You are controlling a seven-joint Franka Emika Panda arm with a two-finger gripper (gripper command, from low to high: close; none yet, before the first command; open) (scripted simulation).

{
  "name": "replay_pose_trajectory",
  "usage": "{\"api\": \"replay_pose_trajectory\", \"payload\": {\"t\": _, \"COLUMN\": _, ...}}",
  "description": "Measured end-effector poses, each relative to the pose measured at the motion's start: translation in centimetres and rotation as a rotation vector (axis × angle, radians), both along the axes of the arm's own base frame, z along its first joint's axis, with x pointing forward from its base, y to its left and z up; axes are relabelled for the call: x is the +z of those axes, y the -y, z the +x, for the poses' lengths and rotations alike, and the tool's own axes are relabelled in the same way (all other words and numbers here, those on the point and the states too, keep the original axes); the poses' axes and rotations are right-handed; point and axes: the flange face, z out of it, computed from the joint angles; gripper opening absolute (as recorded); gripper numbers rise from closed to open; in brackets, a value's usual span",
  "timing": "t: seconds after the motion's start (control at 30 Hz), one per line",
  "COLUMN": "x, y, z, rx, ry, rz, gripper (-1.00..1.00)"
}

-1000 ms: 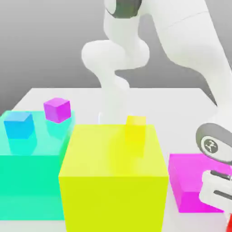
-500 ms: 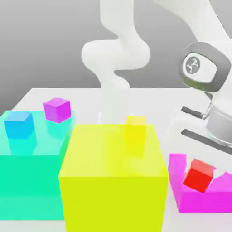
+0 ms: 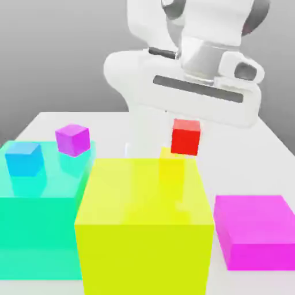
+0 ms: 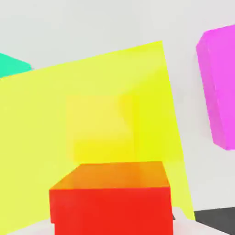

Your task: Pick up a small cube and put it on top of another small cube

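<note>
One red small cube [image 3: 186, 137] hangs level, clenched in the pincer [image 3: 186, 124] above the yellow cube [image 3: 172, 154]

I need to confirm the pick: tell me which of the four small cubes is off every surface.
The small red cube. It hangs beneath the gripper, above the small yellow cube; the blue cube and purple cube rest on the teal block.

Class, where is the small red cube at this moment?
In the exterior view the small red cube hangs in the shut claw, just above the small yellow cube on the big yellow block, right of centre.
</note>
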Motion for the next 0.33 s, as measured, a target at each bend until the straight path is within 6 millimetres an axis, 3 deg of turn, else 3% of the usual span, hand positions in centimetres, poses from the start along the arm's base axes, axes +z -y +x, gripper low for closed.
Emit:
{"api": "replay_pose_trajectory", "payload": {"t": 0.07, "x": 0.9, "y": 1.0, "z": -1.5, "rx": 0.044, "ry": 0.001, "rz": 0.060, "gripper": -1.00}}
{"api": "replay_pose_trajectory", "payload": {"t": 0.2, "x": -3.4, "y": 1.4, "z": -2.0, "rx": 0.067, "ry": 0.001, "rz": 0.088, "gripper": -1.00}}
{"api": "replay_pose_trajectory", "payload": {"t": 0.23, "x": -4.4, "y": 1.4, "z": -2.1, "rx": 0.068, "ry": 0.001, "rz": 0.089, "gripper": 1.00}}
{"api": "replay_pose_trajectory", "payload": {"t": 0.33, "x": -4.4, "y": 1.4, "z": -2.1, "rx": 0.068, "ry": 0.001, "rz": 0.088, "gripper": 1.00}}
